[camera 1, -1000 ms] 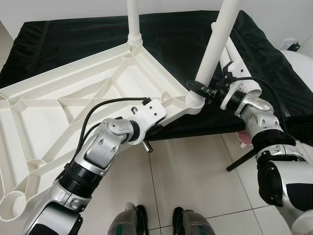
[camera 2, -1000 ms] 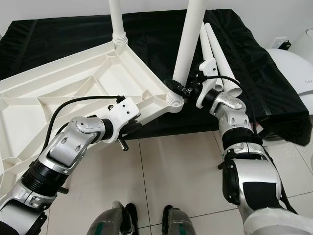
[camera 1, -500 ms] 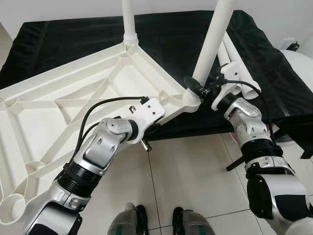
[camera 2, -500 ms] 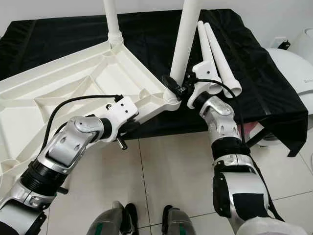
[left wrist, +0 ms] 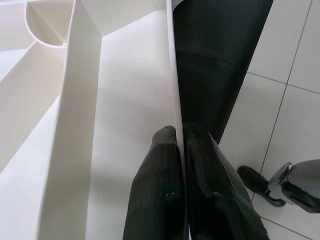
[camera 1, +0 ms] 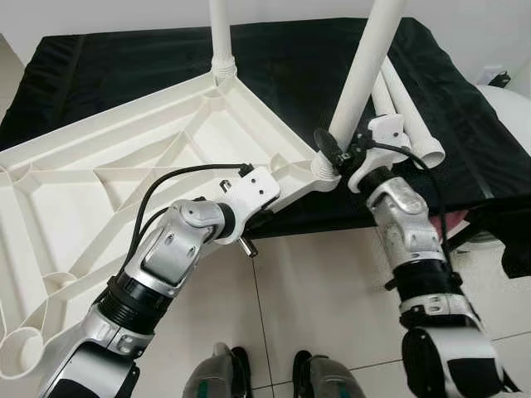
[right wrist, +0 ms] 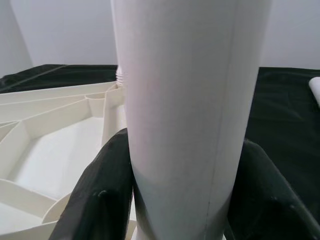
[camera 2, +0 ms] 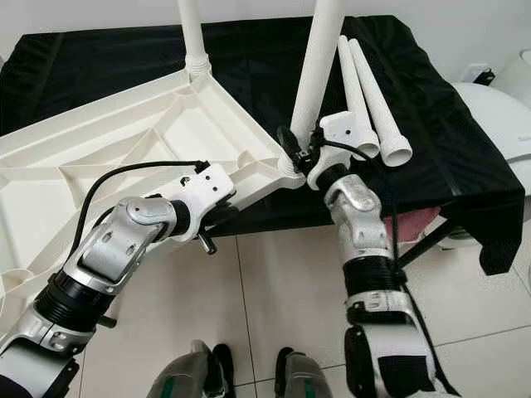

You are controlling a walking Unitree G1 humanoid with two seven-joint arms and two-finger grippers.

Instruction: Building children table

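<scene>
The white plastic table top (camera 1: 124, 191) lies upside down, ribs up, on a black-covered surface (camera 1: 290, 58) and overhangs its near edge. One white leg (camera 1: 221, 33) stands in the far corner socket. A second leg (camera 1: 361, 75) stands slightly tilted in the near right corner socket. My right gripper (camera 1: 332, 155) is shut on this leg just above the socket, its fingers (right wrist: 100, 195) on either side of it. My left gripper (left wrist: 181, 134) is shut on the table top's near rim. Two loose legs (camera 1: 406, 108) lie on the cloth behind my right wrist.
Pale tiled floor (camera 1: 323, 290) lies below, with my feet (camera 1: 274, 377) at the bottom. A white rounded object (camera 1: 514, 108) sits at the far right. A black support strut (camera 2: 431, 240) slants down under the cloth's right end.
My right forearm has swung in from the right toward the near side, its wrist turning around the leg's base. The left arm keeps its hold on the rim.
</scene>
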